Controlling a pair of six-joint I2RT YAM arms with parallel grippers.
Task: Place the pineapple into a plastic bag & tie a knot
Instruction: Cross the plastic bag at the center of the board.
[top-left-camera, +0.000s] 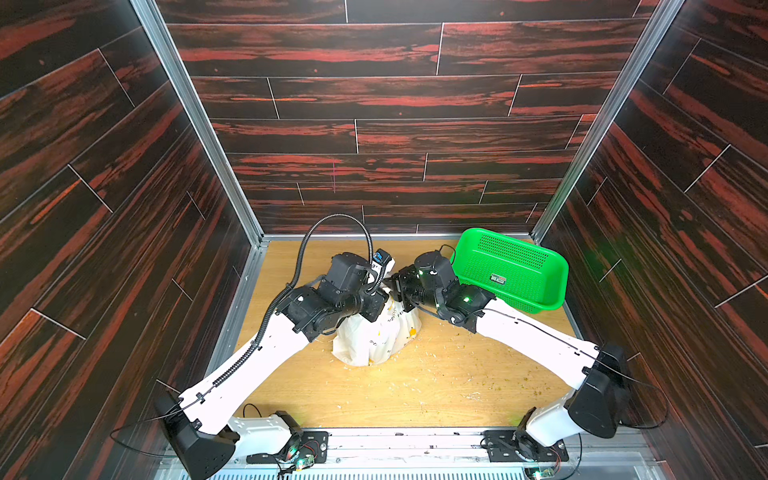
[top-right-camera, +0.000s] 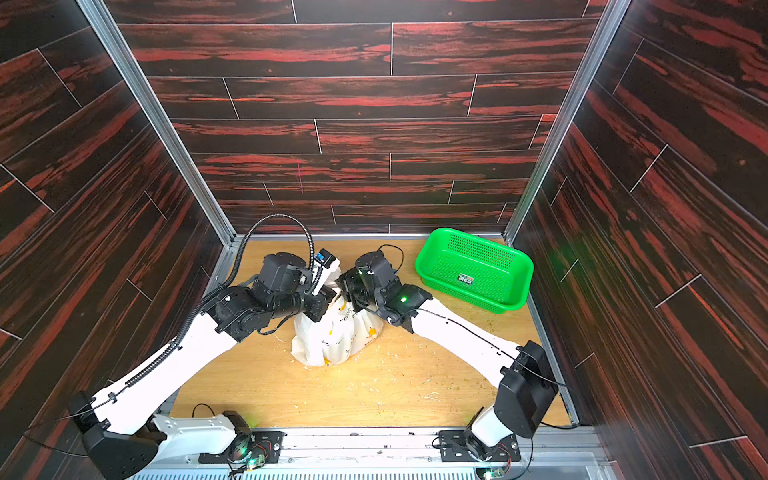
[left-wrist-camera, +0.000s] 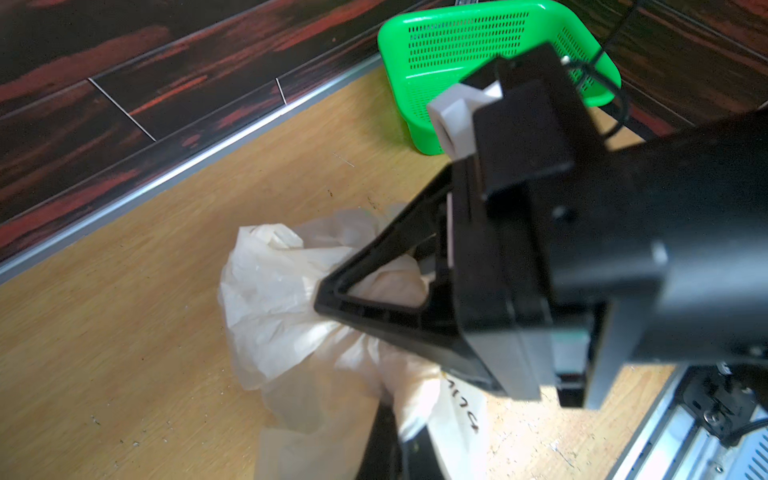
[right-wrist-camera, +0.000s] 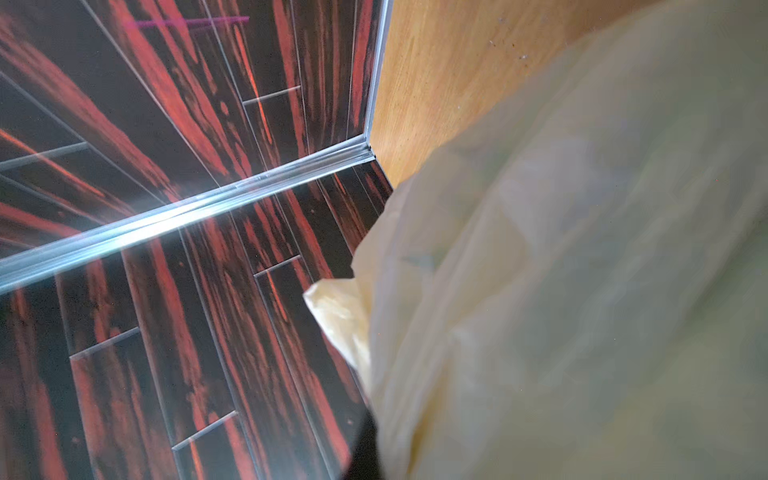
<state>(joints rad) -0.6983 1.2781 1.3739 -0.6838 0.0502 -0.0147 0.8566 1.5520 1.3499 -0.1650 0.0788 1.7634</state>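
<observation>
Plastic bag (top-left-camera: 374, 340) upright, neck up, R fingers (left-wrist-camera: 395, 328) pinching.

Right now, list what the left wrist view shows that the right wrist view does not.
Left wrist only: the green basket and the right pincer shut on the gathered neck of the plastic bag. Right wrist only: the corner where the metal rails meet. Both: the plastic bag, the wooden table, the dark red wall panels.
</observation>
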